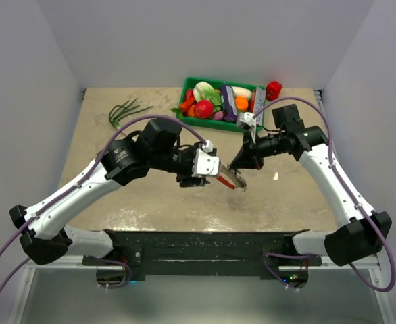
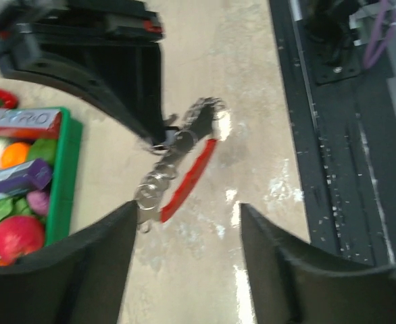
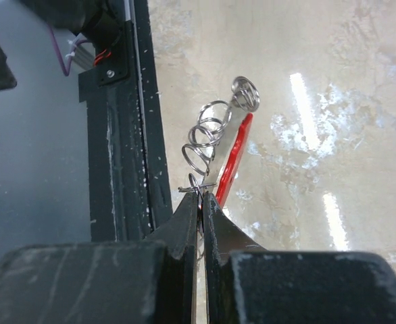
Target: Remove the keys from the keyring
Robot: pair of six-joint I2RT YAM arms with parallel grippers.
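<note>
Right wrist view first: the right gripper (image 3: 201, 200) is pinched tight on the keyring (image 3: 207, 128) wire. The silvery loops stretch out above the table (image 3: 333, 81), and the red tag (image 3: 233, 160) dangles alongside. The left gripper (image 2: 184, 217) stands wide, fingers either side of the bunch's lower end, touching nothing. The keys (image 2: 154, 182) hang mid-air between the two arms, hard to tell apart. Best play, I'd say: close on one key only, clear of the tag, then work it along the coil rather than yank.

Basket (image 1: 184, 91) behind keyring (image 1: 230, 178), greens (image 1: 127, 110) farther left.
</note>
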